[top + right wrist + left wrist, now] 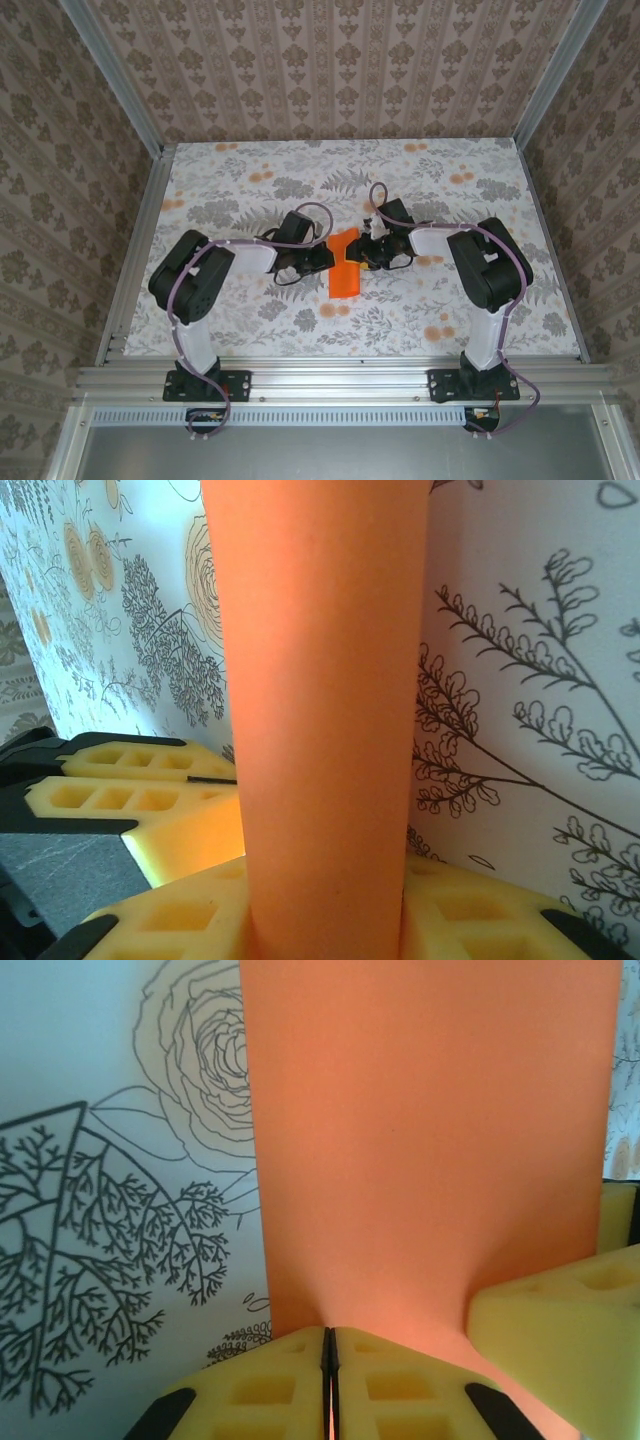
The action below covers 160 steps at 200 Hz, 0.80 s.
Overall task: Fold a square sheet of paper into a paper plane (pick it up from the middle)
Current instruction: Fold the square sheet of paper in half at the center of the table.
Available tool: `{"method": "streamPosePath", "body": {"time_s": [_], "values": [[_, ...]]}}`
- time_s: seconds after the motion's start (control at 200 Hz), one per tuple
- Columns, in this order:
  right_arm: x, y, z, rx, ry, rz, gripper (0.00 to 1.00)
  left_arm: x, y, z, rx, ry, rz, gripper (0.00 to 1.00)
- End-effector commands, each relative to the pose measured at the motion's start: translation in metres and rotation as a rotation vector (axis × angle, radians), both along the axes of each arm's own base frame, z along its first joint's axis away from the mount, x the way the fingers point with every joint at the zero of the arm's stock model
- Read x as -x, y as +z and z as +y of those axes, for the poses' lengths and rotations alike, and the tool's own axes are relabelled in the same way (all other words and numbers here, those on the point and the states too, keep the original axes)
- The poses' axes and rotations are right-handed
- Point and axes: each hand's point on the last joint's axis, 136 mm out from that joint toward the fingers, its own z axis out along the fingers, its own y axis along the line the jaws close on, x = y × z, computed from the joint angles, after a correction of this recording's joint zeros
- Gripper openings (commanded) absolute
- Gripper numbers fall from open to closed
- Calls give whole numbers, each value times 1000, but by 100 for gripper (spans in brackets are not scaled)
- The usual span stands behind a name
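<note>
The square sheet of paper (345, 270) is bright orange and stands bowed into a narrow strip at the middle of the table, between my two grippers. My left gripper (325, 258) meets it from the left. In the left wrist view its yellow fingers (329, 1335) are pressed together, with the sheet (430, 1140) rising out of the seam. My right gripper (372, 252) meets it from the right, and its fingers (325, 905) sit on both sides of the curved sheet (320, 680). The paper plane is out of view.
The table (230, 190) wears a white cloth printed with grey leaves and pale orange flowers. Metal rails (135, 250) run along its left, right and near sides, with patterned walls behind. The right gripper's finger (560, 1330) shows beside the left one's.
</note>
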Motion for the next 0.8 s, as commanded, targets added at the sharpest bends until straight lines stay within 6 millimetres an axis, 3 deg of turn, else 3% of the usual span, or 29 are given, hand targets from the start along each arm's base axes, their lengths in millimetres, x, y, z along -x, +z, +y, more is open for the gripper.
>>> {"method": "streamPosePath", "body": {"time_s": [0.0,0.38,0.795], "values": [[1,-5,-3,13,-6,29,36,-1,-5,1,-44,-9,2,10],[1,21,-27,148,-67,-17,52,4,-18,4,-111,-30,37,8],[8,12,-31,290,-17,-24,60,3,-13,-5,-104,-50,36,8]]}}
